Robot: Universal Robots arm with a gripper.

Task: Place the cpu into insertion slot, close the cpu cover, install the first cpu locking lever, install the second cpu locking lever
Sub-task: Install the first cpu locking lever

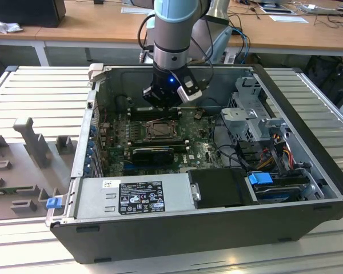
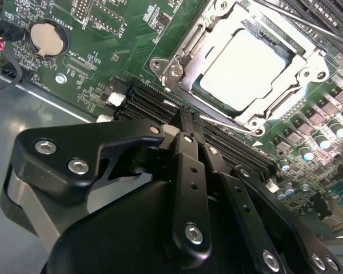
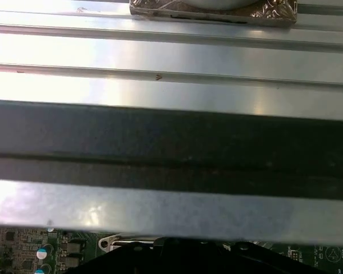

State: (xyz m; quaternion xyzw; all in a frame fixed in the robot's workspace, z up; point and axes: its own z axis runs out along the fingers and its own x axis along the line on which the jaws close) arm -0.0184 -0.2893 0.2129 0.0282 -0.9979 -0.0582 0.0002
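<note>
Cpu (image 2: 248, 71) seated in insertion slot (image 2: 180, 54); jaws (image 2: 186, 128) pressed together, empty, over memory slots (image 2: 154, 103).

You're looking down at a bench (image 1: 40, 85) of pale ribbed aluminium profile, its slats running toward the exterior view's left and right. On the exterior view's left, grey fixture blocks (image 1: 31, 142) stand on it. Behind runs a long wooden desk (image 1: 74, 31) with a white frame. It carries a dark box (image 1: 28, 11) and a crumpled white wrapper (image 1: 6, 25) at the exterior view's left, and papers (image 1: 288, 17) and cables (image 1: 326, 14) toward the right. Even light leaves bright glare on the slats.
</note>
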